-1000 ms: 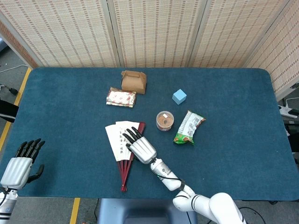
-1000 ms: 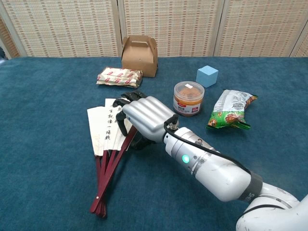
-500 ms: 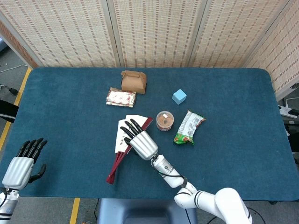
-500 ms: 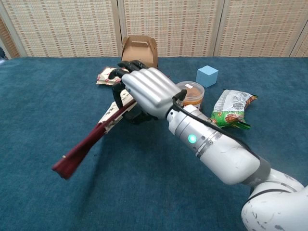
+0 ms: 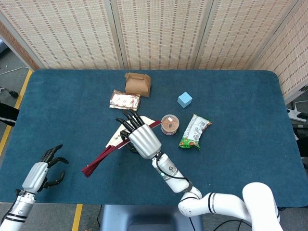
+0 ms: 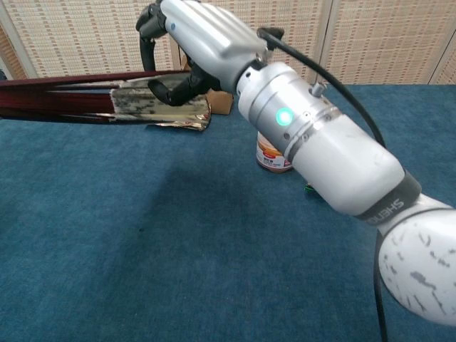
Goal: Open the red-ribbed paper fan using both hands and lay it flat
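The paper fan [image 5: 113,144] is mostly folded, with its red ribs [image 5: 95,162] pointing toward the table's front left and a bit of white paper showing beside the hand. My right hand [image 5: 138,136] grips it at the paper end and holds it above the blue table. The chest view shows the same right hand [image 6: 197,37] high in the frame. There the fan [image 6: 153,105] lies level and its red ribs [image 6: 53,97] run out to the left. My left hand [image 5: 42,172] is near the front left edge, empty, with fingers apart and a short way from the fan.
A brown carton [image 5: 138,83] and a red-and-white packet [image 5: 124,100] lie behind the fan. A round jar [image 5: 169,124], a green snack bag [image 5: 195,131] and a blue cube [image 5: 185,99] sit to the right. My right forearm [image 6: 335,157] fills much of the chest view.
My right hand has lifted the fan off the table, and the ribs have swung round to the left. My left hand has come slightly right and turned.
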`<state>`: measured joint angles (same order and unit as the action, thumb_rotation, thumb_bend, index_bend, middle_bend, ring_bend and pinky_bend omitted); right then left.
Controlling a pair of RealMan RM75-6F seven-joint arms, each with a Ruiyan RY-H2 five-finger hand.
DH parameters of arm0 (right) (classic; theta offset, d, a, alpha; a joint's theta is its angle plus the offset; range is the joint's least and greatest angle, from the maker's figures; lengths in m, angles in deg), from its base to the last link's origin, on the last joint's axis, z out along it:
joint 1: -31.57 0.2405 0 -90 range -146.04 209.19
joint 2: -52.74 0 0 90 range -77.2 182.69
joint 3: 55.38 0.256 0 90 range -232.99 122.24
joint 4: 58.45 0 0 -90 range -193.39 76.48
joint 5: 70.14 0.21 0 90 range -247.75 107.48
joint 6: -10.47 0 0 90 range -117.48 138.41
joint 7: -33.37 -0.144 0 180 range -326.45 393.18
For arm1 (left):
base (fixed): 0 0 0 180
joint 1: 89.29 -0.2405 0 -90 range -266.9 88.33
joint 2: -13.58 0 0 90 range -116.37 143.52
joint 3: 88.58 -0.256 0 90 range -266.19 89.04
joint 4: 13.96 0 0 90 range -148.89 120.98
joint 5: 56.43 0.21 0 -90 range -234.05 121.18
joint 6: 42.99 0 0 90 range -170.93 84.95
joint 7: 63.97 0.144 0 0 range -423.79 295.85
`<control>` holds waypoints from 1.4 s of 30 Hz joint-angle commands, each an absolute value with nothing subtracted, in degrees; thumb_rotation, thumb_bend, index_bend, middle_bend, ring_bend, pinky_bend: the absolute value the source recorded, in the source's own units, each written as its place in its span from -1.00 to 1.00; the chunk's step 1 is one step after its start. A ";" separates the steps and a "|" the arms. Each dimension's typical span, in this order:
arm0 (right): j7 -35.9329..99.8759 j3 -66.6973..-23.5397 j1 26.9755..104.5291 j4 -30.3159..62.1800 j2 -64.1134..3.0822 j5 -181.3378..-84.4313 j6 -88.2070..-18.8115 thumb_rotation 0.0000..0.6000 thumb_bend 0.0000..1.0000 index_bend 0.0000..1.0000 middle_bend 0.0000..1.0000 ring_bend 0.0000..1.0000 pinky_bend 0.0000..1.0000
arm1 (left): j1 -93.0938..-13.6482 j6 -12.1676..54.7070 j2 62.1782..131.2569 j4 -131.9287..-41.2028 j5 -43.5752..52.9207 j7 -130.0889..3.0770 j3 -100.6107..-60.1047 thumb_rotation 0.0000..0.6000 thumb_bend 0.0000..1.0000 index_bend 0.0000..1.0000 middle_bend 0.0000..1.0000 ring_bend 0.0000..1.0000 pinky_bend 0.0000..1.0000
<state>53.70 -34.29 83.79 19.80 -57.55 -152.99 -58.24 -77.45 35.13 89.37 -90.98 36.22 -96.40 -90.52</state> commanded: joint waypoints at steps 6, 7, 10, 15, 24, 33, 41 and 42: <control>63.40 -27.57 87.72 28.30 -59.03 -138.39 -52.56 1.00 0.34 0.42 -0.66 -1.00 -0.98 | -70.43 28.70 100.51 -87.47 35.41 -116.23 -87.88 1.00 -0.15 -0.76 -1.00 -1.00 -0.94; 64.22 -27.32 88.06 28.56 -59.25 -137.55 -52.59 1.00 0.34 0.42 -0.66 -1.00 -0.98 | -70.15 28.94 101.48 -86.77 35.09 -115.73 -87.27 1.00 -0.15 -0.76 -1.00 -1.00 -0.94; 66.16 -26.63 89.05 29.03 -59.99 -135.11 -52.85 1.00 0.34 0.42 -0.66 -1.00 -0.98 | -69.82 30.62 105.10 -84.93 33.56 -114.08 -85.06 1.00 -0.15 -0.77 -1.00 -1.00 -0.94; 67.62 -25.57 90.45 28.93 -60.99 -131.42 -53.18 1.00 0.34 0.42 -0.66 -1.00 -0.98 | -69.46 33.04 108.83 -83.73 32.42 -111.36 -83.09 1.00 -0.16 -0.77 -1.00 -1.00 -0.94; 66.85 -24.86 92.04 28.32 -62.18 -127.52 -53.63 1.00 0.34 0.42 -0.66 -1.00 -0.98 | -67.84 33.73 114.85 -81.71 27.77 -108.69 -78.23 1.00 -0.17 -0.53 -1.00 -1.00 -0.92; 66.54 -25.13 93.59 26.94 -63.02 -126.67 -54.56 1.00 0.34 0.42 -0.66 -1.00 -0.98 | -66.64 33.54 118.17 -80.76 25.72 -109.99 -76.27 1.00 -0.19 -0.07 -1.00 -1.00 -0.91; 65.73 -25.32 94.28 25.57 -63.71 -126.23 -55.37 1.00 0.34 0.42 -0.66 -1.00 -0.98 | -66.78 34.32 118.62 -81.41 25.97 -111.42 -76.51 1.00 -0.14 0.27 -0.95 -1.00 -0.91; 65.56 -25.38 94.30 25.52 -63.76 -126.17 -55.46 1.00 0.34 0.42 -0.66 -1.00 -0.98 | -66.76 34.69 119.00 -81.29 25.82 -111.35 -76.22 1.00 -0.10 0.34 -0.91 -1.00 -0.91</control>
